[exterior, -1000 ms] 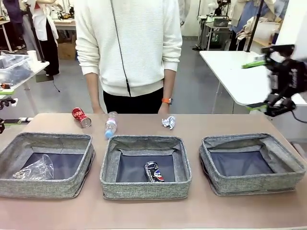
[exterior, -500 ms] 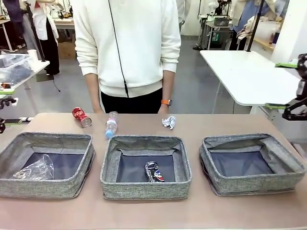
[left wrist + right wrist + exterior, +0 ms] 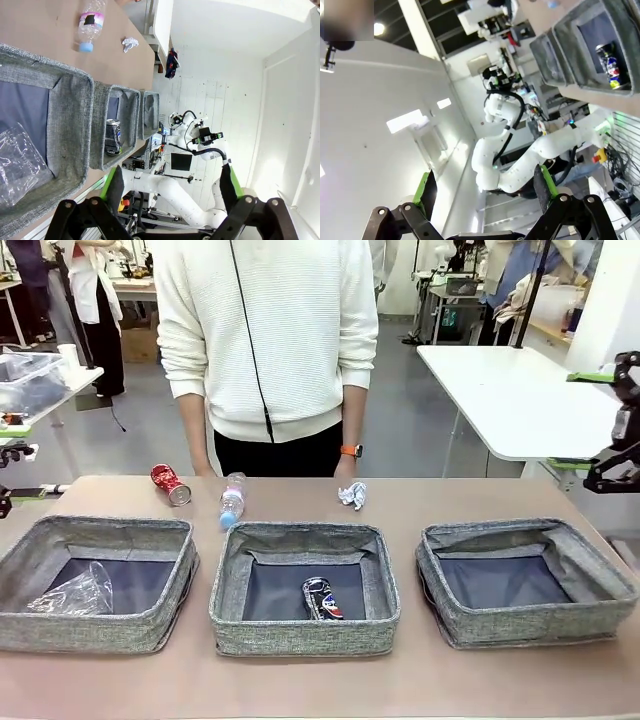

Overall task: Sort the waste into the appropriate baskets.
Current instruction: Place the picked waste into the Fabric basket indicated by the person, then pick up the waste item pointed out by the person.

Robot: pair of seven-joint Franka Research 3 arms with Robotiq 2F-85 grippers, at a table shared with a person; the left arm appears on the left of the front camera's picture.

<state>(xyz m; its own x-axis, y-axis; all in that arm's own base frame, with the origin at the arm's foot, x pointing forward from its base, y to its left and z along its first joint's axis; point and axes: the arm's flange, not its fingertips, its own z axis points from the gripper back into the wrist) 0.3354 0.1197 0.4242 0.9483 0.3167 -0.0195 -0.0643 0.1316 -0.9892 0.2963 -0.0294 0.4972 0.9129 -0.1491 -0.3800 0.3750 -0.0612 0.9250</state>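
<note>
Nearest the left jaws, a basket [image 3: 90, 630] holds the bag [image 3: 72, 592]; the middle basket [image 3: 300, 635] holds a can [image 3: 321, 598]; the third basket [image 3: 530, 620] sits nearest the right jaws. Beyond them on the tabletop [image 3: 300, 680] lie a second can [image 3: 169, 484], a bottle [image 3: 231, 500] and a paper wad [image 3: 351, 495].

A person in a white knit sweater [image 3: 300, 330] stands at the far side of the light brown desk [image 3: 460, 502], a thin black cord [image 3: 252, 360] hanging down the front, an orange wristband [image 3: 348, 450] on one wrist. Behind, rightward, stands a white-topped table [image 3: 500, 400].

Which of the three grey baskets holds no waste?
The right-hand basket: only dark lining shows. The left basket holds a clear plastic bag, the middle basket a dark can.
</note>
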